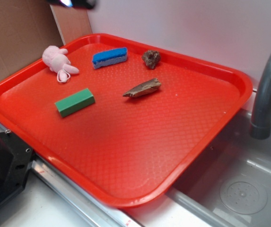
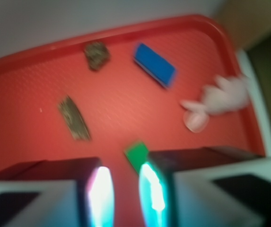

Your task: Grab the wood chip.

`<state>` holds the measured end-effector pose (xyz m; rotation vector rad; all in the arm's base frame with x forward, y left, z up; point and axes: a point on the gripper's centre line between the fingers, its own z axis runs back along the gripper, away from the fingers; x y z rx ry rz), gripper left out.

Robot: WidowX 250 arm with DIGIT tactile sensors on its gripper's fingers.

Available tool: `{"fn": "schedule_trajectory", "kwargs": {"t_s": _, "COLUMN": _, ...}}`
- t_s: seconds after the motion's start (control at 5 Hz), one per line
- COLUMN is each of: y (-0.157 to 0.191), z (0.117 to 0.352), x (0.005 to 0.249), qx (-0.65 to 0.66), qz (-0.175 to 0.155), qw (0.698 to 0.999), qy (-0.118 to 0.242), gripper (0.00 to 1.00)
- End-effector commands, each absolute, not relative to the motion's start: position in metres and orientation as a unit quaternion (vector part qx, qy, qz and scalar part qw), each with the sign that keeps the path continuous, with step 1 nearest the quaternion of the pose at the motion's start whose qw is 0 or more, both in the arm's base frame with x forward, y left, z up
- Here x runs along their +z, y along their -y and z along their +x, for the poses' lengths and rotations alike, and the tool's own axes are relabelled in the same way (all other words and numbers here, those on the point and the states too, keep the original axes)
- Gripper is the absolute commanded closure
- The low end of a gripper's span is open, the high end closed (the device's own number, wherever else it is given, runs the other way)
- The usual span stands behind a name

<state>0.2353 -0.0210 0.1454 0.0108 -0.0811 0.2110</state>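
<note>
- Your wood chip (image 2: 74,118) lies flat mid-tray on the red tray (image 2: 12,94), untouched.
- Your gripper (image 2: 124,194) hangs well apart from it, fingers narrowly parted, holding nothing; the green block (image 2: 136,154) sits just ahead.

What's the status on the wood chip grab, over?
Gripper high above the red tray, jaws slightly apart, empty. Wood chip flat mid-tray, untouched. Nothing touching it; dark lump nearest.
</note>
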Motion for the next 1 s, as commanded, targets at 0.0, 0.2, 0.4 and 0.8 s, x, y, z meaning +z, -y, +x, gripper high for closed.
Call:
{"fn": "schedule_trajectory", "kwargs": {"t_s": 0.0, "y": 0.061, "z": 0.260, "x": 0.085, "qx": 0.087, "qz": -0.004, "qw": 0.995, "qy": 0.041, "gripper": 0.00}}
{"fn": "schedule_trajectory", "kwargs": {"t_s": 0.2, "y": 0.064, "z": 0.265, "x": 0.060, "qx": 0.065, "qz": 0.017, "qw": 0.998, "qy": 0.016, "gripper": 0.00}}
{"fn": "schedule_trajectory", "kwargs": {"t_s": 0.4, "y": 0.062, "z": 0.265, "x": 0.040, "qx": 0.045, "qz": 0.027, "qw": 0.999, "qy": 0.001, "gripper": 0.00}}
{"fn": "schedule_trajectory", "kwargs": {"t_s": 0.8, "y": 0.073, "z": 0.258, "x": 0.034, "qx": 0.047, "qz": 0.012, "qw": 0.999, "qy": 0.020, "gripper": 0.15}}
